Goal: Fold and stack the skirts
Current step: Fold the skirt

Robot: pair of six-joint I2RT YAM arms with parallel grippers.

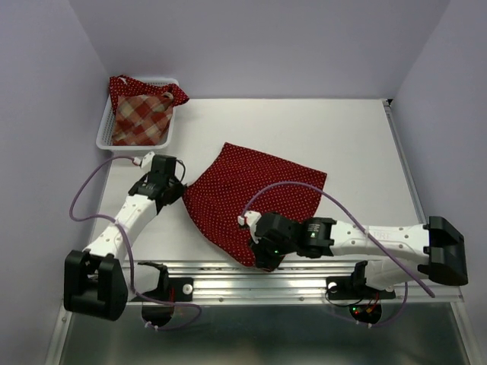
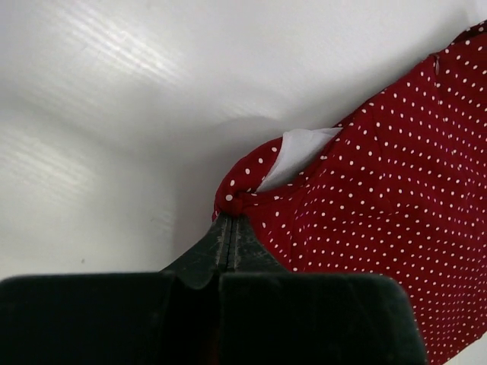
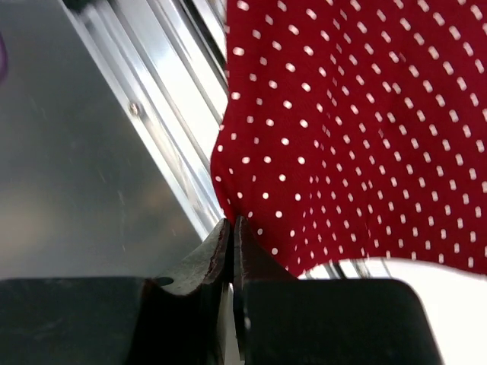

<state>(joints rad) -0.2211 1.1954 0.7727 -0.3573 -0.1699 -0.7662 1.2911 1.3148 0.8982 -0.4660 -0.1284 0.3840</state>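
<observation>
Spread skirt: we find one dark red polka-dot cloth skirt (image 1: 255,199) lying mostly flat at mid-table on the white table top (image 1: 350,152), between the two arms.
Left gripper: the left gripper (image 1: 176,190) sits at this skirt's left corner. In its wrist view, the left gripper (image 2: 230,222) has its black fingers pressed together on a small bunched nub of the red cloth (image 2: 380,228), low over the table.
Fold detail: just beyond that nub we note a white patch (image 2: 298,152) showing inside a turned-over edge; we cannot tell whether it is lining or a label.
Right gripper: the right gripper (image 1: 262,255) is at the skirt's near corner. Seen from its wrist, the right gripper (image 3: 231,228) has its fingers closed on the cloth's edge (image 3: 365,129), with that corner raised over the ribbed aluminium rail (image 3: 171,129) along the table's near edge.
Basket: a white plastic mesh basket (image 1: 101,141) stands in the far left corner.
Other skirts: we see a red-and-tan plaid skirt (image 1: 141,118) lying in the basket, with a second dark red dotted skirt (image 1: 122,85) bunched at its far rim.
</observation>
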